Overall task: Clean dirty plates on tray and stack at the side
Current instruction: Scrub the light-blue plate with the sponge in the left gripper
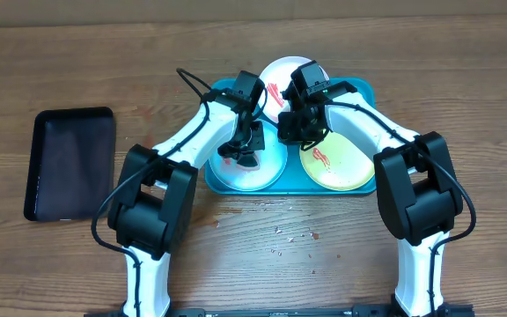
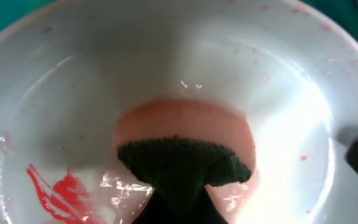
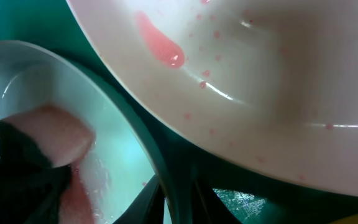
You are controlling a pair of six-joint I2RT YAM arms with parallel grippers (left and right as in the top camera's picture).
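Left arm reaches far and inward, wrist turned down. The left gripper [image 1: 245, 150] is closed tight on a pink sponge [image 2: 185, 146], which presses on the mint-blue plate [image 1: 267, 172] at the near left of the tray [image 1: 365, 88]. A red smear [image 2: 58, 190] lies beside the sponge.

Right arm bends inward. The right gripper [image 1: 302, 128] is low between the white plate [image 1: 275, 75] and the yellow-green plate [image 1: 346, 167]. It is slightly open; whether it holds anything cannot be told.

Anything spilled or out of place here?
Yes. Small specks, some of them red, lie scattered on the table just in front of the tray, outside it. Red smears on the yellow-green plate and white plate fit dirty dishes.
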